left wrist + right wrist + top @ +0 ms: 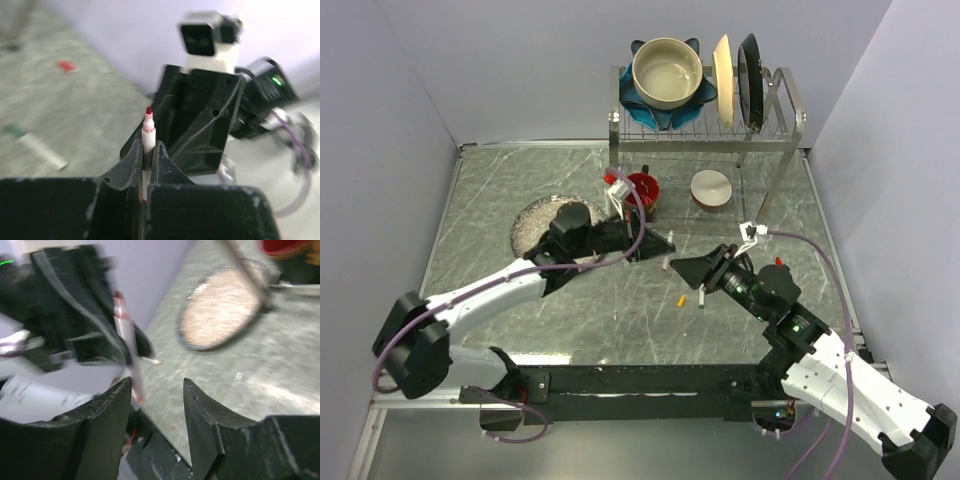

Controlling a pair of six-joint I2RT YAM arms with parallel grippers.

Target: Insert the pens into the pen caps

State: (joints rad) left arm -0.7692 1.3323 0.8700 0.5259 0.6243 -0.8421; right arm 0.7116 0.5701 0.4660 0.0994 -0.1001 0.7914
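Left gripper (148,152) clamps a slim white-barrelled, red-tipped pen (148,132); right gripper (157,390) jaws stand apart. Wire rack (790,112) holds a cream bowl (667,72).

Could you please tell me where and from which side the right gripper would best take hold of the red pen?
Probably the white barrel of the red pen just under its nib, which stands clear above the shut left gripper. The pen points upright out of that grip, so the right gripper, jaws open, should come in from the side, straddling the barrel across its width.
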